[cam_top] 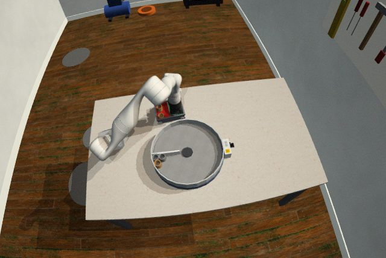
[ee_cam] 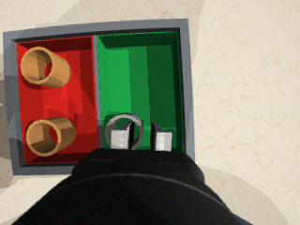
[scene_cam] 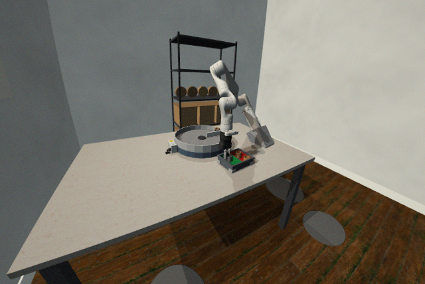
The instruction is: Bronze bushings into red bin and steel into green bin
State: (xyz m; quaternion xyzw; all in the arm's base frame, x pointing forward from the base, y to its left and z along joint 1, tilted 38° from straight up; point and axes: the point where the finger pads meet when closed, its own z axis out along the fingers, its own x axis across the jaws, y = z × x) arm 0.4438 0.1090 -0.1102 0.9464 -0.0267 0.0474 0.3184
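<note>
My gripper (ee_cam: 142, 132) (scene_cam: 227, 152) is open and points down into the green bin (ee_cam: 112, 66) (scene_cam: 236, 161). A steel bushing (ee_cam: 109, 130) stands in that bin beneath the left finger in the wrist view; nothing shows held between the fingers. The red bin (ee_cam: 82, 98) beside it holds one bronze bushing (ee_cam: 59, 72) and another bronze bushing (ee_cam: 67, 134). On the turntable (cam_top: 199, 143), a steel bushing (cam_top: 155, 157), a second steel bushing (cam_top: 162, 157) and a bronze bushing (cam_top: 157, 162) sit by the rim. The arm hides my fingers in the top view.
The turntable has a raised rim and a white bar (cam_top: 168, 152) across one side, beside the bushings. A control box (cam_top: 227, 148) sits at its outer rim. A divider (ee_cam: 97, 89) separates the two bins, and a low grey wall (ee_cam: 188, 94) surrounds them.
</note>
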